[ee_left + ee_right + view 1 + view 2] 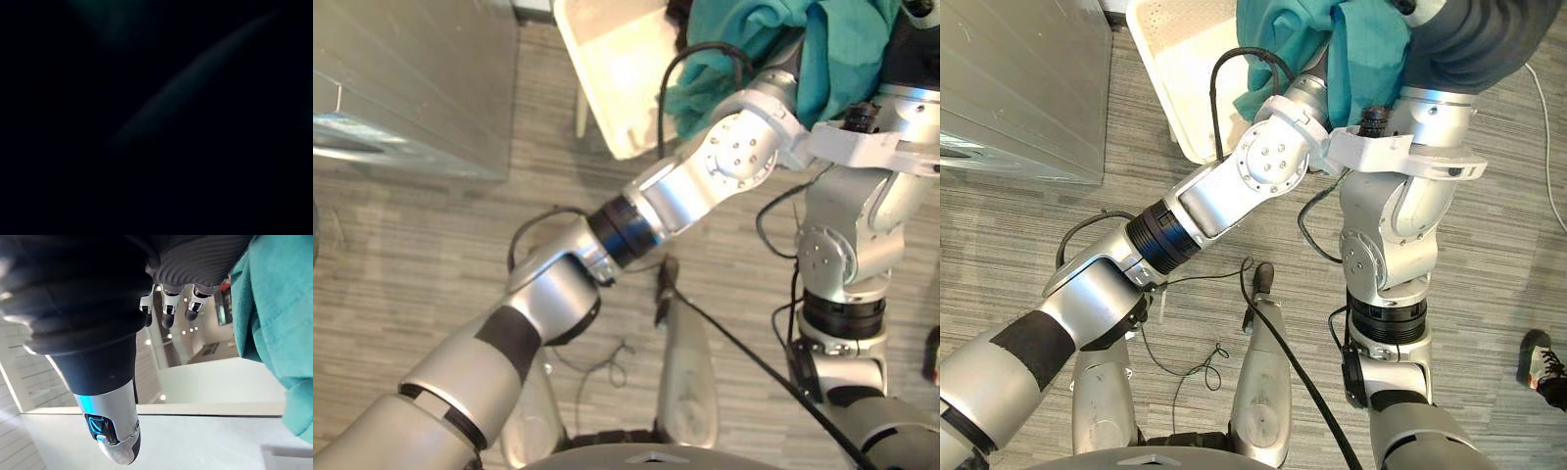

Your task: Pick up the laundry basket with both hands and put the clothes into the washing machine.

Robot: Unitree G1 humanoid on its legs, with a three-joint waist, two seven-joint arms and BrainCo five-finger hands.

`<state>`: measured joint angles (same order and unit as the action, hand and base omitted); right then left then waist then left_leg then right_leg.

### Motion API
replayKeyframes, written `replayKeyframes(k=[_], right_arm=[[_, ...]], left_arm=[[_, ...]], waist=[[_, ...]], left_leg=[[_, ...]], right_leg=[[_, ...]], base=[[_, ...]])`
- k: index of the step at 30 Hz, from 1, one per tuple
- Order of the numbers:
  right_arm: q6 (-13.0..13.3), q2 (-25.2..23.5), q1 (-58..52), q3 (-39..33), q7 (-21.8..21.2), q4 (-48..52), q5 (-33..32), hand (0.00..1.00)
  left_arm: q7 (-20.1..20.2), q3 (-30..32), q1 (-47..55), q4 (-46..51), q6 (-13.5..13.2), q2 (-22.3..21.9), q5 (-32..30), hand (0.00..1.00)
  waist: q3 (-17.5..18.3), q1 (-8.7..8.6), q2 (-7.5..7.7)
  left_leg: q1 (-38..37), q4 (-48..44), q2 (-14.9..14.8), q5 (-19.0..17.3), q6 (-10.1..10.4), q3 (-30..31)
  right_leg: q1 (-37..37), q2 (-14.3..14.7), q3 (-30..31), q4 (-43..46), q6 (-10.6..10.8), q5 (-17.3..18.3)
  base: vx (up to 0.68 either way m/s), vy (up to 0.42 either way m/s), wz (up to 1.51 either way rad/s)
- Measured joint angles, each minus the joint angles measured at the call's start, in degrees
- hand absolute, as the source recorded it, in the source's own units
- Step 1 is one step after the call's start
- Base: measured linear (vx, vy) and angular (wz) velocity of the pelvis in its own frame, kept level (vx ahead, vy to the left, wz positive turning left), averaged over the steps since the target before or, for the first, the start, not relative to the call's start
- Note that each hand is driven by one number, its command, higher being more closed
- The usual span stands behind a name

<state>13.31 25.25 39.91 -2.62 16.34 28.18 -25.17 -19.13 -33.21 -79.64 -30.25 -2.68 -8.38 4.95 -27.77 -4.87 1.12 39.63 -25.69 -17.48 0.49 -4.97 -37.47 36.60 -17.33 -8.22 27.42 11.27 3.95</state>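
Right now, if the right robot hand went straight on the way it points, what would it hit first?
Probably nothing close: past the fingers of the right robot hand the way looks free. The teal cloth hangs beside that line, and the white surface lies off it on the thumb's side. Depth is unclear.

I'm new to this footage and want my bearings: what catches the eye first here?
The heap of teal clothes at the top, where both silver arms reach up, with the right hand beside it. Partly under the clothes, to their left, is the pale laundry basket.
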Motion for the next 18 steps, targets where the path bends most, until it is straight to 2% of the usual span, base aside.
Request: replayKeyframes(k=[18], right_arm=[[0.0,-0.6,-1.4,1.6,-0.1,0.0,0.9,0.0]], left_arm=[[0.7,2.1,0.1,-2.1,-0.2,-0.4,0.5,0.0]], waist=[[-0.1,-0.05,-0.15]], left_leg=[[1.1,0.0,0.4,-0.4,0.0,-0.1]], right_leg=[[1.0,-0.5,-0.1,-0.4,0.3,0.2]], base=[[0.03,-0.055,0.01]])
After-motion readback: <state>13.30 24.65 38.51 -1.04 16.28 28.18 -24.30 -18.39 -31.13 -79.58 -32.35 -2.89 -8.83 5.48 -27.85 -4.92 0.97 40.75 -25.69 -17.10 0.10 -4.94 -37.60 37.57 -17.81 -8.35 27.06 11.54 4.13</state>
